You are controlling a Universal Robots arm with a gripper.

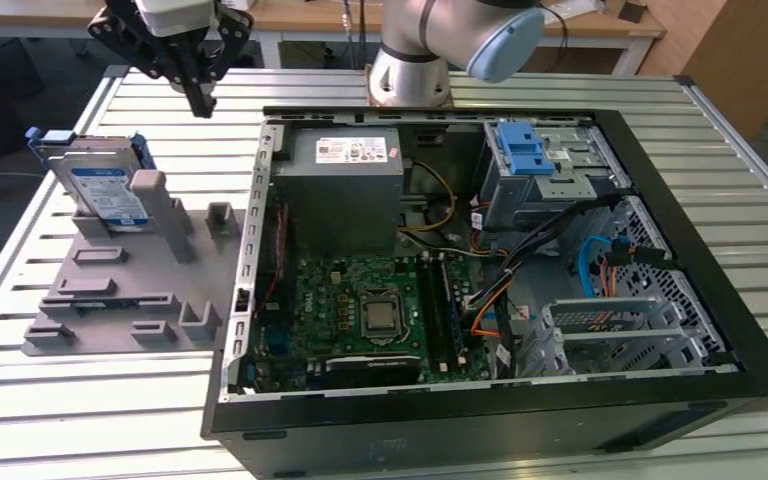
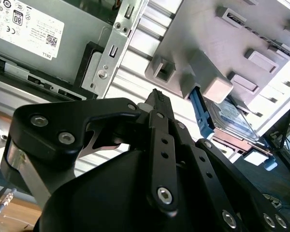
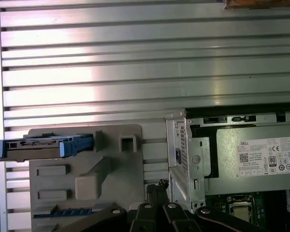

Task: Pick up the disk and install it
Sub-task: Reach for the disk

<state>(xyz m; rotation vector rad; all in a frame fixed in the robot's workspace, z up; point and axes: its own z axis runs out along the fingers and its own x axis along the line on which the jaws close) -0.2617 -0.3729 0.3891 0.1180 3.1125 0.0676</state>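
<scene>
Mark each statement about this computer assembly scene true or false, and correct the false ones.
1. The disk stands on edge in the grey holder. True.
2. The claw grips the disk. False: it hangs above the slatted table, apart from the disk, shut and holding nothing.
3. The computer case lies open, its inside showing. True.
4. The disk sits inside the computer case. False: it is outside the case, on the exterior view's left.
</scene>
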